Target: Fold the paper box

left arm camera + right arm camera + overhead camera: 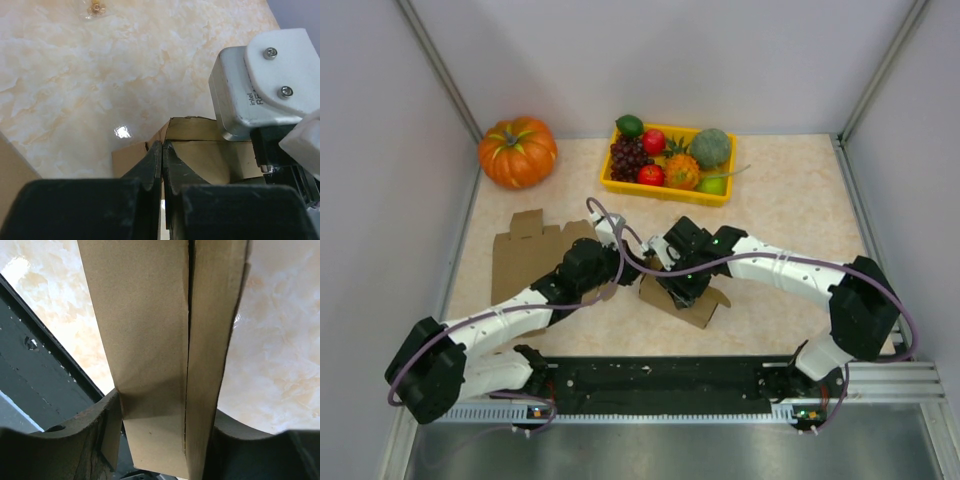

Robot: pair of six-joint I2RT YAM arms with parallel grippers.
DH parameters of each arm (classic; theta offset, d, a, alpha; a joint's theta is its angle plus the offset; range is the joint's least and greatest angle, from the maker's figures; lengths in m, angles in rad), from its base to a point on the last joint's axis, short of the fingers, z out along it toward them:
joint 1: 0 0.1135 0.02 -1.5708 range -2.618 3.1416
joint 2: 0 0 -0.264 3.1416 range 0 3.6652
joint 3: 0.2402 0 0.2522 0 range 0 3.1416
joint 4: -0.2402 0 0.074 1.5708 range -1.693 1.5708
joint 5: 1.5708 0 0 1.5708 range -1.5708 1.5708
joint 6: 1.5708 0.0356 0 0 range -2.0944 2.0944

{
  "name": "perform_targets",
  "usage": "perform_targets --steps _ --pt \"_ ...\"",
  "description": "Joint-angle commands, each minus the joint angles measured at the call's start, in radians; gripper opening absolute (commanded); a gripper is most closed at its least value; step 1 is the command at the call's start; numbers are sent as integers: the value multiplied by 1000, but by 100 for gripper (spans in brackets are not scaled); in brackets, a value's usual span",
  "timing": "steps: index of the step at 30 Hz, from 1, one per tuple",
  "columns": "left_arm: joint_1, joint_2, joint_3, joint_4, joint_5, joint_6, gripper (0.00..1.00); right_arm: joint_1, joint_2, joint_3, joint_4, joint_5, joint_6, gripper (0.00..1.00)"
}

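Here the box [698,306], brown cardboard and only partly folded, sits low in the centre of the top view on the tabletop [790,200], just above the black rail where the arms are mounted. Both arms reach in and meet over it. The right pincer [165,412] is part-way closed and grips the box: in its wrist view a folded cardboard wall runs up the middle of the frame, clamped between the two dark fingers [75,440]. The left pincer [161,150] is fully closed with nothing visible between its tips, which rest at the near corner of the box. A flat sheet of cardboard [525,255] lies at centre left. A pumpkin [518,150] stands at upper left, and a yellow tray [665,187] of fruit at top centre.
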Motion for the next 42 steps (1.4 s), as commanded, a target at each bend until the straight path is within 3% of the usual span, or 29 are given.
perform_targets --steps 1,5,12,19,21,25,30,38,42 --pt "-61 -11 -50 55 19 33 0 -1 28 0 105 28 36 31" --pt "-81 -52 -110 102 -42 33 0 -4 2 3 130 59 85 40" --pt "-119 -82 -216 185 -124 -1 0 -2 -98 -21 162 148 198 74" --pt "-168 -71 -236 230 -230 -12 0 -2 -191 -119 165 128 192 86" --pt "-176 -62 -218 198 -246 -19 0 4 -201 -162 165 100 149 99" --pt "-181 -49 -195 155 -248 -29 0 36 -227 -230 193 145 82 99" --pt "-181 -46 -184 164 -246 -62 0 54 -179 -210 223 255 131 98" --pt "-193 -10 -168 139 -305 -41 0 80 -165 -244 326 304 169 78" --pt "-193 -16 -219 153 -370 -47 0 74 -147 -214 361 310 154 75"
